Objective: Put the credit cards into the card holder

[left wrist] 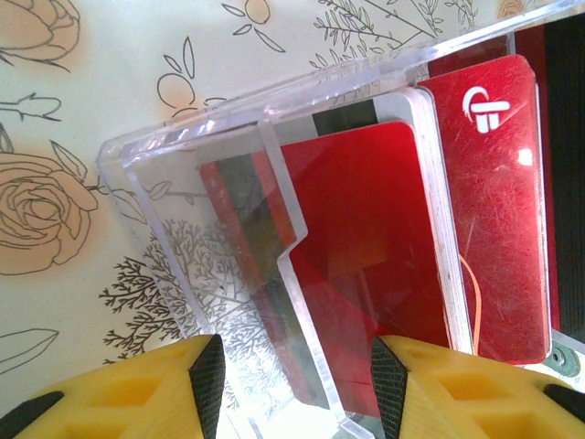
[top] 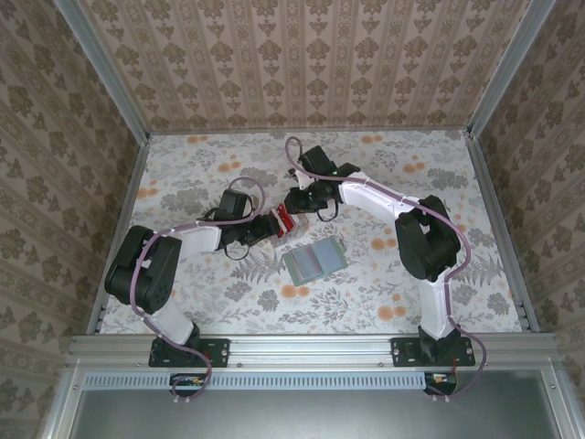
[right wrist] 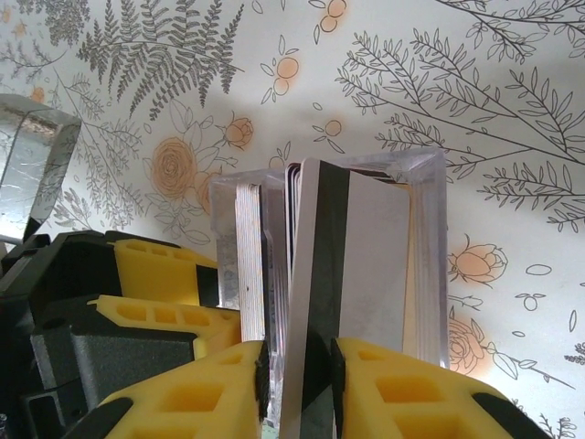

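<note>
The right pincer [right wrist: 303, 375] is part open around the near edge of one credit card [right wrist: 352, 265], not yet closed on it, pale back and dark magnetic stripe facing the wrist camera. That card stands upright in a clear acrylic stand [right wrist: 430, 229], packed beside other cards whose edges show at its 9 o'clock. The left pincer [left wrist: 297, 389] sits with its jaws partway apart, one on each side of the stand's base, and looks to be gripping it to steady it. The red credit cards [left wrist: 366, 238] rest inside the clear walls.

From above, the card holder [top: 315, 259] lies open and flat on the floral desk [top: 411, 183], at about 5 o'clock from the stand and just beside it, untouched by either arm. Its pale sleeves look empty, though that view is too small to be sure.

By my reading the task is barely begun: the first card is between the jaws but not yet gripped, none is sleeved, and every card remains to be carried over and slid in.
</note>
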You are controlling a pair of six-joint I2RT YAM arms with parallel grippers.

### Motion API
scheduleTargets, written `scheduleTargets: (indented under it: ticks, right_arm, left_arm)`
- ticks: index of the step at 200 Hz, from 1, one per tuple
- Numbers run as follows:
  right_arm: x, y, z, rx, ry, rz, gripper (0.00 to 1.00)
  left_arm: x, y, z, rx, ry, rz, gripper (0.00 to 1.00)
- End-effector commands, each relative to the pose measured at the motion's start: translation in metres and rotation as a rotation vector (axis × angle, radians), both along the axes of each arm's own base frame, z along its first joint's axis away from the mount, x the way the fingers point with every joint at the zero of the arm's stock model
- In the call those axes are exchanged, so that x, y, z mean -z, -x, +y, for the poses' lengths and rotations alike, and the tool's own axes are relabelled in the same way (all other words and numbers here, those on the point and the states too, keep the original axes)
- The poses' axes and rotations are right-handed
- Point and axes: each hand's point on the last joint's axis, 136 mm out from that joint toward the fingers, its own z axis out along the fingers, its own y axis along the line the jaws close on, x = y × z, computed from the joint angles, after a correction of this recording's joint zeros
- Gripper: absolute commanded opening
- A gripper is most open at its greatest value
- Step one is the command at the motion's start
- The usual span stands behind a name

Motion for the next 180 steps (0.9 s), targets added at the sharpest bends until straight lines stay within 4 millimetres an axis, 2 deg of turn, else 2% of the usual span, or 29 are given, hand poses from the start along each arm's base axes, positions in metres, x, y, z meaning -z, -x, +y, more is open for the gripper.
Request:
scheduleTargets:
  ticks: [1,158,180]
  right_arm:
    - [-0.0223,0.0110,0.0126,-0.032,-0.095,0.008,0.26]
    - [-0.0227,0.0123,0.0078,-0.014,-0.138,0.027,0.20]
    - [-0.0251,0.0122,0.0074,-0.011,-0.156,0.030,0.16]
  left_arm:
    - [-0.0008,-0.0018,-0.0051,0.022,-0.009,-0.010,0.50]
    - [-0.0016,-0.0017,-0.0031,0.017,-0.020,-0.011,0.50]
    - [-0.0018,-0.0011,-0.0023,0.014,-0.023,-0.013,0.50]
